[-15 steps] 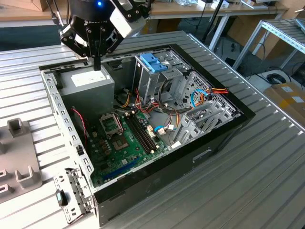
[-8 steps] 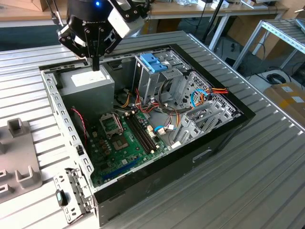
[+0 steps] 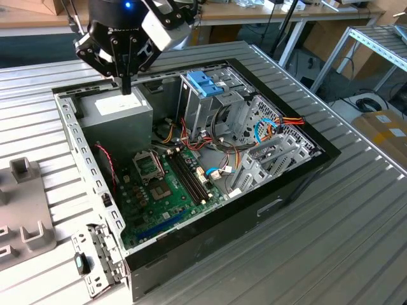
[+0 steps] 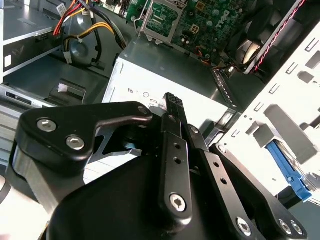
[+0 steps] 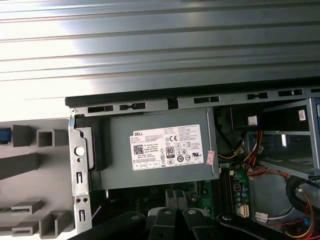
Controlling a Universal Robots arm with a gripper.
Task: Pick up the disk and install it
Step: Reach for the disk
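1. Closest to the camera in the second wrist view are the black fingers of the pincer point(image 4: 172, 100). They are pressed together with nothing between them.
2. The disk point(image 4: 290, 175) seems to be the blue-edged thing with a bit of silver-grey behind it in that same view. It sits outside the computer case, past the white back wall point(image 4: 280, 105), and well apart from the pincer. Only a little of it shows, so I cannot be sure.
3. In the exterior view the pincer point(image 3: 125, 86) hangs just above the power supply point(image 3: 117, 111). That is the big grey box with a white sticker, in the far corner of the case on the exterior view's left.
4. The computer case point(image 3: 286, 184) lies open on a ribbed metal table point(image 3: 356, 248). Inside it are the power supply, a green motherboard point(image 3: 172, 190), a metal drive cage point(image 3: 210, 117) and red, yellow and blue wires point(image 3: 280, 124).
5. A blue plastic piece point(image 3: 203, 82) sits at the top of the drive cage. I cannot tell if it has a drive in it.
6. Grey holder blocks point(image 3: 25, 171) stand on the table outside the case, on the exterior view's left.
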